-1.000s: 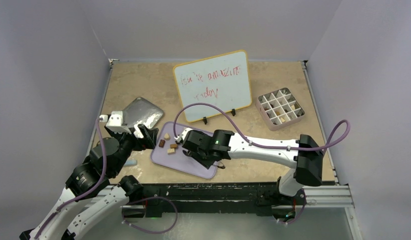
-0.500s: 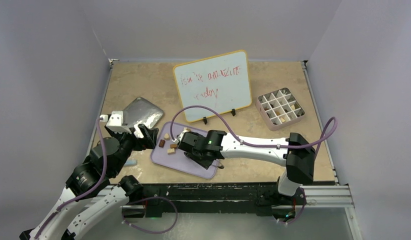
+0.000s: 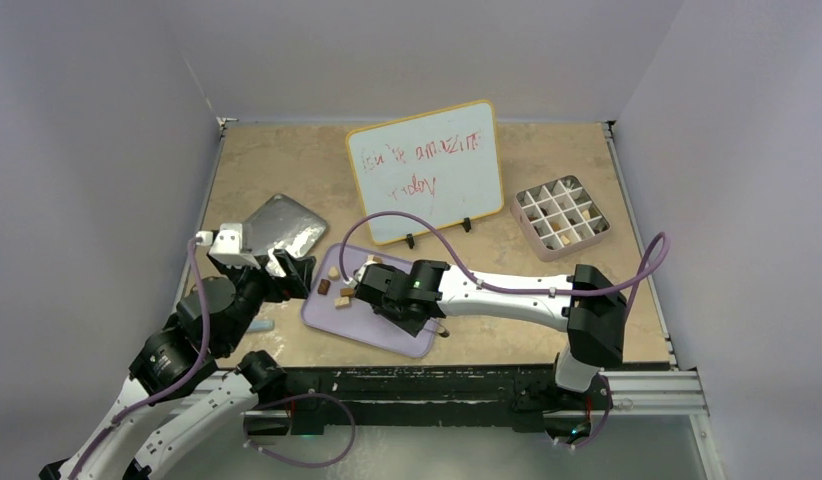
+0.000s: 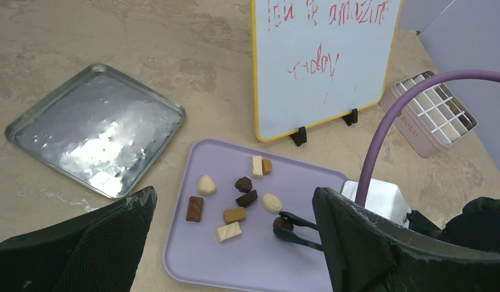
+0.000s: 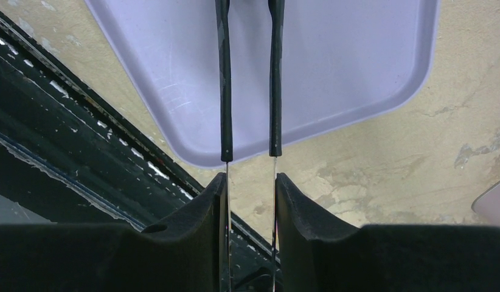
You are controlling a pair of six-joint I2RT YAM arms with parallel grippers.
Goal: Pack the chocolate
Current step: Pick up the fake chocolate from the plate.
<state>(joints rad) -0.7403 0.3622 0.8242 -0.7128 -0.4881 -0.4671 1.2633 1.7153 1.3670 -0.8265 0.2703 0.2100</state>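
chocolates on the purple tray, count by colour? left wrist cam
Cream chocolates: 4
Tan chocolates: 2
Brown chocolates: 4, one at the tips of the tweezers
Total: 10

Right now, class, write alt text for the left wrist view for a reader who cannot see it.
Small chocolates lie scattered on a lavender tray, the right tool with thin prongs at one dark piece. Beyond: silver tin, whiteboard, pink gridded box.

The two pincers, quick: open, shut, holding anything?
Left pincer: open, empty.
Right pincer: closed on tweezers.
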